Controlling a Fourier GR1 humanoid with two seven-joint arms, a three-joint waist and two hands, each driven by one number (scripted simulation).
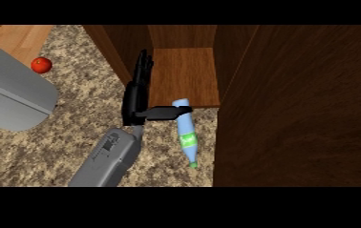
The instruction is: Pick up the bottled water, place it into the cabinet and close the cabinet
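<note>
So the bottled water [186, 131] is lying on its side on the speckled stone counter [63, 146], green cap pointing back toward the robot and its base right at the front edge of the open cabinet [185, 74]. Just left of the bottle there's a grey forearm [109, 158] coming up from the bottom edge, and its hand [135, 98] has the fingers stretched straight out toward the cabinet while the thumb sticks out sideways and touches the upper part of the bottle, so it's open, not wrapped around anything. Right of the bottle the big dark wooden door [289, 108] stands wide open. Way off to the bottle's left sits a grey appliance [21, 98], with a red apple [41, 65] beyond it.
</note>
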